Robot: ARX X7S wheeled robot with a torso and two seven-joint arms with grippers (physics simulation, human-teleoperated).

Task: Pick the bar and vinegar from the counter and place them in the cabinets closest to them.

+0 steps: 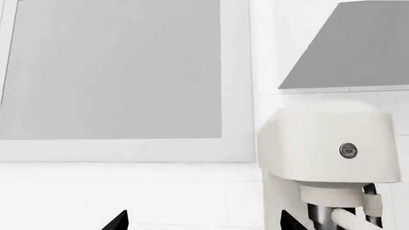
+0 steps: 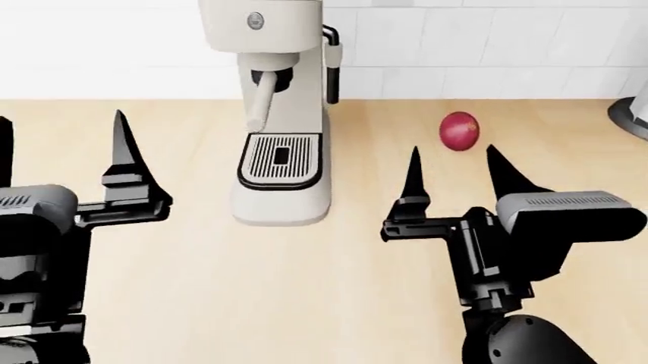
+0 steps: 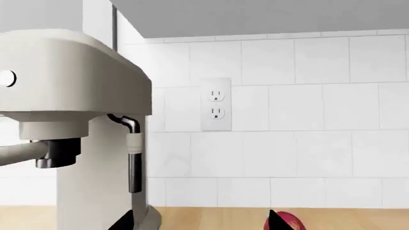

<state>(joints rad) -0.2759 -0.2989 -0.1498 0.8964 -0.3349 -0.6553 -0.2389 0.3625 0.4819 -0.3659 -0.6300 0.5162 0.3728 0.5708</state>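
Observation:
The bar and the vinegar are out of view in every frame. The light beige wood-grain counter (image 2: 335,288) spreads below both arms. My left gripper (image 2: 63,140) hovers over its left part, open and empty; the left wrist view shows its two black fingertips (image 1: 118,221) far apart, with the gripper (image 1: 201,223) facing the white wall. My right gripper (image 2: 453,163) hangs over the counter right of the coffee machine, open with nothing between its fingers (image 2: 413,171). In the right wrist view this gripper (image 3: 201,221) faces the tiled wall.
A cream coffee machine (image 2: 278,114) stands at the back centre between the arms. A dark red round fruit (image 2: 459,130) lies just beyond the right gripper. A grey object (image 2: 633,114) shows at the right edge. A wall cabinet door (image 1: 115,72) hangs above, left of the machine.

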